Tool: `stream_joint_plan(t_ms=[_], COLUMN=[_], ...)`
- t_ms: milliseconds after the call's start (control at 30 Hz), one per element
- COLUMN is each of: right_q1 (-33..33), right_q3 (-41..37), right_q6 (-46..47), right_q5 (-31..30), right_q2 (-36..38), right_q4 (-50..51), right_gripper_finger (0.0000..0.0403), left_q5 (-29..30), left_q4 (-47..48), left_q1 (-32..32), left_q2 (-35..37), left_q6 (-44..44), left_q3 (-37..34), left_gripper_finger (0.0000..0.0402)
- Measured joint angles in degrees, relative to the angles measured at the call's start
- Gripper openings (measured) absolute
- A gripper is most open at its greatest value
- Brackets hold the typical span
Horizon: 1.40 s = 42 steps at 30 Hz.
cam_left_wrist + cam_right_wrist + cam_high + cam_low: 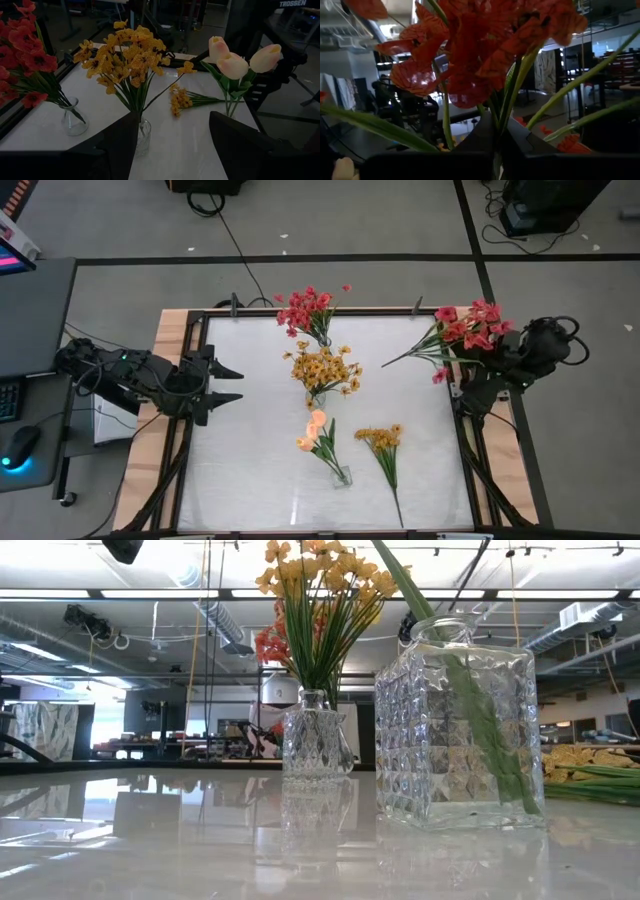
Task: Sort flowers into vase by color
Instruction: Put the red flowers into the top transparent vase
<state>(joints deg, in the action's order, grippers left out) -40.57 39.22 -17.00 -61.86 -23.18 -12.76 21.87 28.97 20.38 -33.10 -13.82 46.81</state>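
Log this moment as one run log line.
right tool: shut on red flowers, right table edge | left tool: open, empty, left edge | yellow sprig: loose on table

From my right wrist camera the red flowers [485,45] fill the picture and run off its top edge. In the low view, the square vase [460,725] distorts whatever's behind it.

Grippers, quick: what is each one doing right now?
Left gripper: open, empty, at the table's left edge.
Right gripper: shut on a red sprig, at the right edge.
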Motion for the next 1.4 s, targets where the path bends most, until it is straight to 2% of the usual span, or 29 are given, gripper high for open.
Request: stream_joint_plan(t_ms=[500,633,733,1000,1400], right_q1=[4.6,7.6,11.6,28.2,48.1], right_q3=[0.0,-0.8,-1.0,-1.1,-1.1], right_q6=[0.4,0.8,4.6,16.2,23.6], right_q5=[0.0,2.3,8.0,27.8,52.9], right_q2=[-0.5,-0.1,0.0,-0.5,-5.3], right_q4=[2.5,3.6,5.5,13.4,13.7], right_gripper_finger=[0.0024,0.0024,0.0024,0.0024,0.0024], left_q5=[0.0,0.0,0.0,0.0,0.0], left_q4=[0.0,0.0,0.0,0.0,0.0], left_q1=[0.0,0.0,0.0,0.0,0.0], left_q2=[0.0,0.0,0.0,0.0,0.0], left_q6=[0.0,0.0,0.0,0.0,0.0], left_q3=[0.0,0.0,0.0,0.0,0.0], left_gripper_finger=[0.0249,0.0249,0.0249,0.0249,0.0249])
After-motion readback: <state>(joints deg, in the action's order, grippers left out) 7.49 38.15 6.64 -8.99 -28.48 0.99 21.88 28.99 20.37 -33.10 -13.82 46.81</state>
